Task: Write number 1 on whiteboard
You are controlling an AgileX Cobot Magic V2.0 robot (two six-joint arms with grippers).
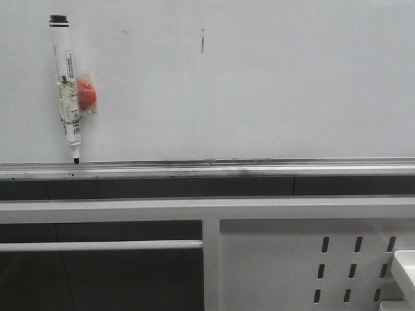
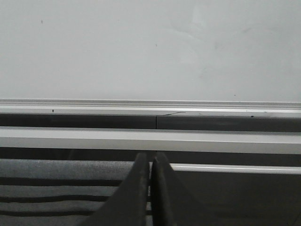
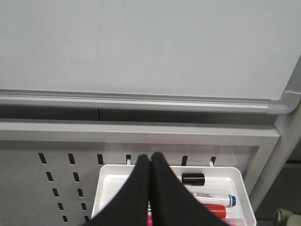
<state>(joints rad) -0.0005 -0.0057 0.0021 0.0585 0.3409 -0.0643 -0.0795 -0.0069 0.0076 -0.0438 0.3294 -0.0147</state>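
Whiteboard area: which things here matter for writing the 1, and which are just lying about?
Job:
whiteboard
number 1
black marker standing on the ledge

Lying about:
white tray
blue-capped marker
loose black cap
perforated panel

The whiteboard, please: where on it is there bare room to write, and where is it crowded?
The whiteboard is bare right of the number 1 down to the silver ledge, and also between that stroke and the marker. The left edge is crowded: the marker and a red magnet sit there.
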